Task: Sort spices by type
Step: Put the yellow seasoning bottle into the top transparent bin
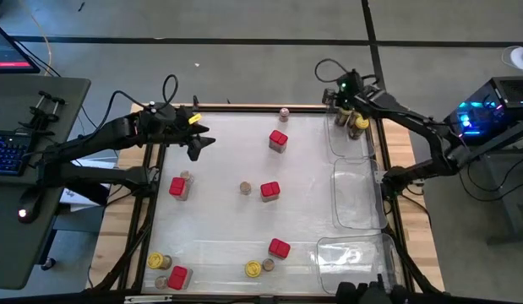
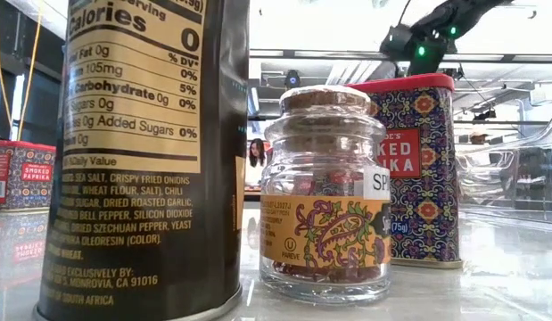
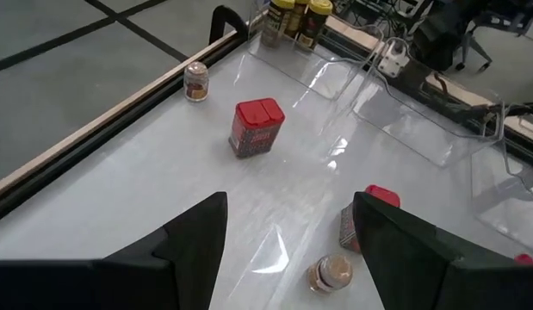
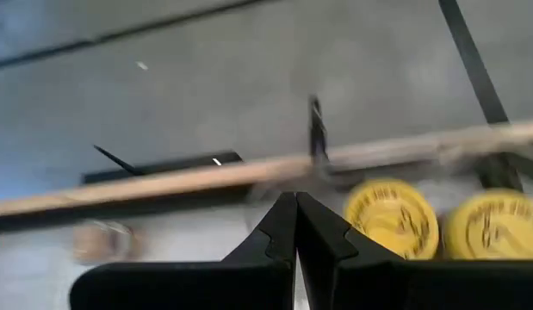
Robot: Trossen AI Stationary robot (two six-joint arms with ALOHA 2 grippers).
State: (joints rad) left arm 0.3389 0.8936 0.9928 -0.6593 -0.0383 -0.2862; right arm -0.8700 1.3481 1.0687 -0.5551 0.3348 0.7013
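Sorting has barely begun: three round yellow-lidded jars (image 1: 357,125) sit in the far clear plastic tray (image 1: 340,145); other spices lie scattered on the worktop (image 1: 227,219). Left end effector (image 1: 198,145) spread, empty; right end effector (image 1: 335,99) pressed together above the tray.

Red tins (image 1: 278,139) dot a pale, glossy tabletop (image 1: 227,160) edged in light wood. Yellow lids (image 4: 391,217) with dark lettering cap several jars. Up close, a clear jar (image 2: 326,205) with a brown cork top wears an orange label of purple and green paisley, beside a red-lidded tin (image 2: 420,169) patterned in blue, red and gold. A dark canister (image 2: 142,152) carries a tan nutrition panel.
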